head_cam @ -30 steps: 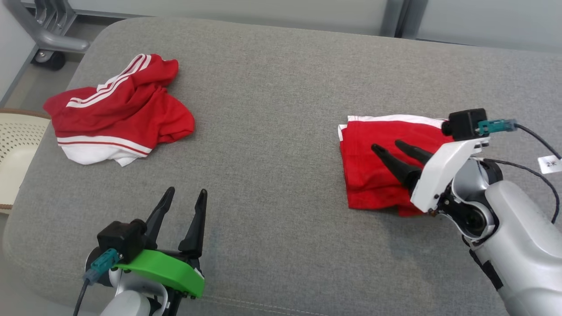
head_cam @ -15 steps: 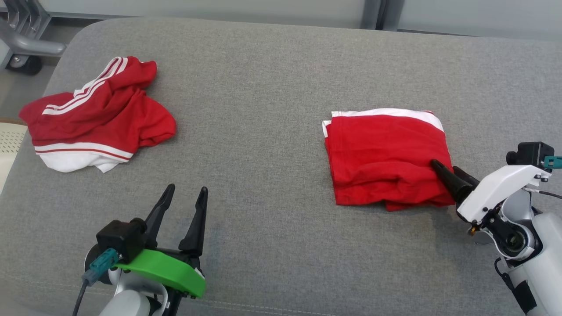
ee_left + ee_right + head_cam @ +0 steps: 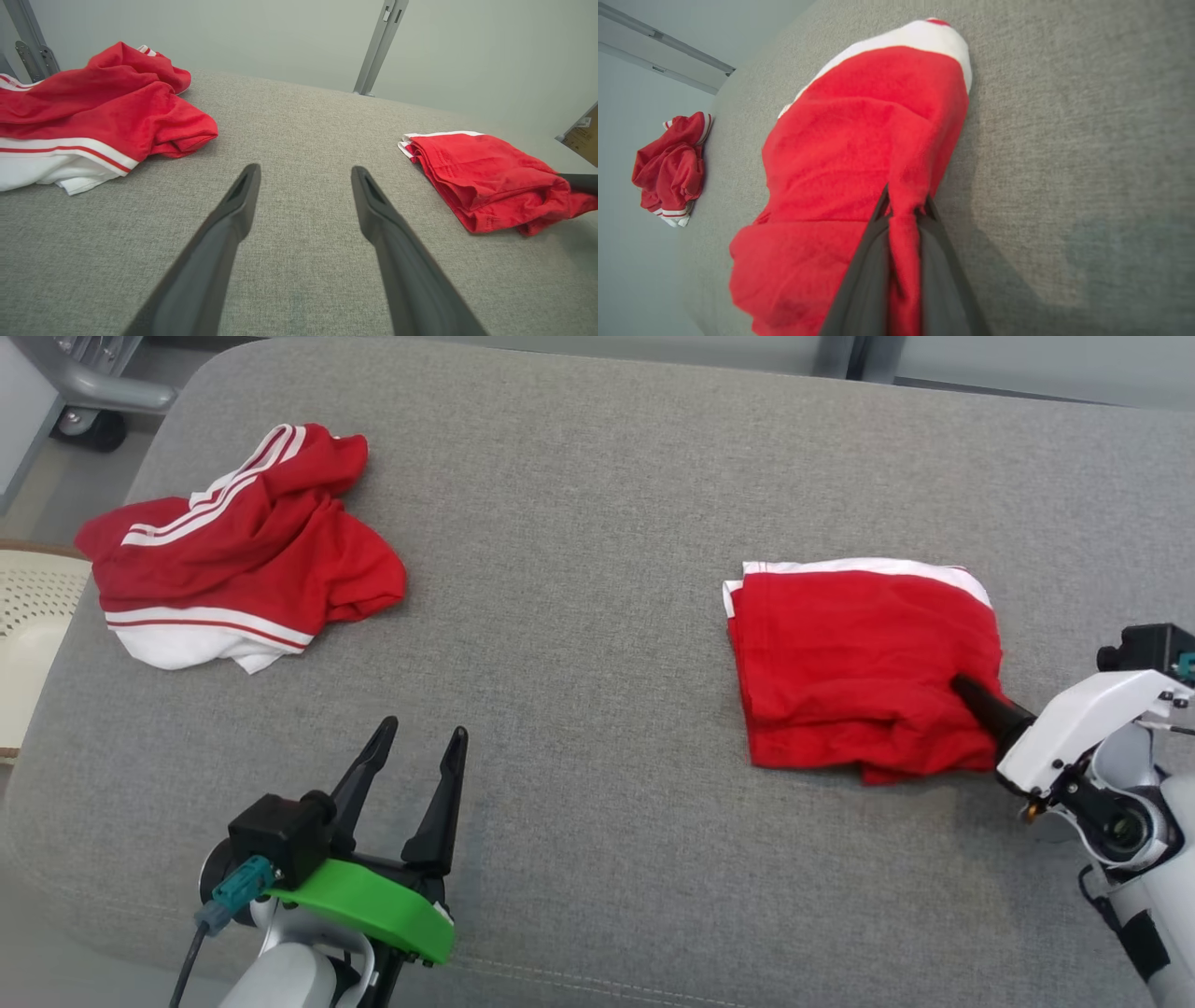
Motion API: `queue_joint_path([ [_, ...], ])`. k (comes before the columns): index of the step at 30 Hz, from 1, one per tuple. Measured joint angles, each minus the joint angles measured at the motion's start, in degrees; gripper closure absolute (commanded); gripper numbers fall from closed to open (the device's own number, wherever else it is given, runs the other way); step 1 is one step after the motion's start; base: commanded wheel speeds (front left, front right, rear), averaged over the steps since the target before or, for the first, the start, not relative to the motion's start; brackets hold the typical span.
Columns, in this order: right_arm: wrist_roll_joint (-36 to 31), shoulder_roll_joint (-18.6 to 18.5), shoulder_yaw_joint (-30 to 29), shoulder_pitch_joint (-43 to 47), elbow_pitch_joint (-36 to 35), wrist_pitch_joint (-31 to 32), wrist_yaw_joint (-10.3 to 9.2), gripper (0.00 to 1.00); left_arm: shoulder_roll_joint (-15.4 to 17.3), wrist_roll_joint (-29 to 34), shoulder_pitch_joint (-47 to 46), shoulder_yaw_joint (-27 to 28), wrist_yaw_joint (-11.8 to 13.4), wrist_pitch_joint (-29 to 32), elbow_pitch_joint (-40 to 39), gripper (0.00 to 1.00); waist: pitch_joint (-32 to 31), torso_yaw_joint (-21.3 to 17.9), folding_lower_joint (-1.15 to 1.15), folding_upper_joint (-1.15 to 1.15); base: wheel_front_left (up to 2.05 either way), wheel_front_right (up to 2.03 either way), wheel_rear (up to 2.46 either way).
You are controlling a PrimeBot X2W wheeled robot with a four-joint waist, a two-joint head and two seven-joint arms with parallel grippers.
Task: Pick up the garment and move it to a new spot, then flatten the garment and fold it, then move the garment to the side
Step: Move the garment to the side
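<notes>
While left fingers [image 3: 441, 793] stand spread, right fingers [image 3: 985, 705] pinch one folded garment [image 3: 859, 653]; one crumpled garment [image 3: 243, 551] lies apart.

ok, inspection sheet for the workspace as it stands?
surface: grey fabric cushion, bare between the two garments
job's things: folded red garment on the right, white band at its far edge; crumpled red-and-white garment far left
clutter: nothing seen
grippers: left gripper open, over bare cushion; right gripper shut on a fold at the folded red garment's near right corner
cables: black lead with teal plug at left wrist, off the cloth
surroundings: grey metal frame on a caster, far left; cream perforated item at left edge
</notes>
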Motion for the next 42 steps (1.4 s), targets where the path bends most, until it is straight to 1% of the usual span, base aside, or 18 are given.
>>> queue_joint_path([
  [2,-0.67,-2.01,0.10,-0.90,0.02,0.96,0.29,1.00,-0.02,0.00,-0.21,0.04,0.00,0.00,-0.08,0.00,0.29,0.55,0.00,0.00,0.00,0.00,0.00],
  [7,-3.36,-9.33,-0.16,-4.01,0.74,4.45,0.08,1.00,0.10,0.05,-0.23,0.36,0.01,0.00,-0.51,0.00,1.36,1.49,0.00,0.00,0.00,0.00,0.00],
  [12,-7.48,-16.77,-1.60,-8.29,1.45,6.50,-2.33,1.00,0.67,0.52,-0.33,0.91,0.03,0.00,-2.08,0.00,3.11,1.68,0.00,0.00,0.00,0.00,0.00],
  [17,-12.27,-23.26,-1.77,-11.12,1.99,8.40,-3.86,1.00,1.24,0.59,-0.78,1.36,0.08,0.10,-3.79,0.00,5.47,1.31,0.00,0.00,0.00,0.00,0.00],
  [19,-14.22,-25.66,-1.56,-11.38,2.52,8.94,-3.91,1.00,1.52,0.98,-1.46,1.49,0.09,0.23,-4.38,0.00,6.56,1.05,0.00,0.00,0.00,0.00,0.00],
  [21,-15.58,-27.70,-1.69,-11.96,3.01,9.13,-4.83,1.00,1.67,1.12,-2.15,1.66,0.18,0.24,-5.22,0.00,7.70,0.77,0.00,0.00,0.00,0.00,0.00],
  [23,-16.08,-29.22,-2.07,-12.44,3.41,9.13,-5.32,1.00,1.74,1.19,-2.70,1.75,0.18,0.25,-5.60,0.00,8.87,0.46,0.00,0.00,0.00,0.00,0.00],
  [25,-16.72,-30.55,-2.45,-13.07,3.98,9.13,-5.41,1.00,1.78,1.55,-3.11,1.86,0.25,0.26,-5.79,0.00,10.02,0.13,0.00,0.00,0.00,0.00,0.00],
  [29,-17.31,-32.40,-3.85,-14.17,5.34,9.01,-5.86,1.00,2.03,1.76,-3.69,2.15,0.27,0.33,-6.27,0.00,12.10,-0.60,0.00,0.00,0.00,0.00,0.00],
  [35,-17.93,-33.10,-4.91,-14.13,7.89,7.51,-6.82,1.00,2.38,1.97,-4.42,2.33,0.27,0.60,-6.22,0.00,13.97,-1.74,0.00,0.00,0.00,0.00,0.00],
  [38,-18.71,-34.32,-5.14,-14.10,8.31,6.88,-6.84,1.00,2.71,1.97,-4.56,2.87,0.42,0.75,-6.52,0.00,14.41,-2.01,0.00,0.00,0.00,0.00,0.00],
  [40,-19.36,-34.49,-5.42,-14.10,8.65,5.56,-7.44,1.00,2.77,1.97,-4.58,2.99,0.58,0.75,-6.52,0.00,14.64,-2.15,0.00,0.00,0.00,0.00,0.00],
  [41,-19.94,-34.49,-5.39,-14.10,8.82,5.00,-7.70,0.73,2.76,1.97,-4.58,3.01,0.58,0.75,-6.53,0.00,14.72,-2.20,0.00,0.00,0.00,0.00,0.00],
  [42,-20.48,-34.52,-5.31,-14.08,9.01,4.69,-7.90,0.14,2.76,1.97,-4.58,3.01,0.58,0.75,-6.54,0.00,14.79,-2.24,0.00,0.00,0.00,0.00,0.00],
])
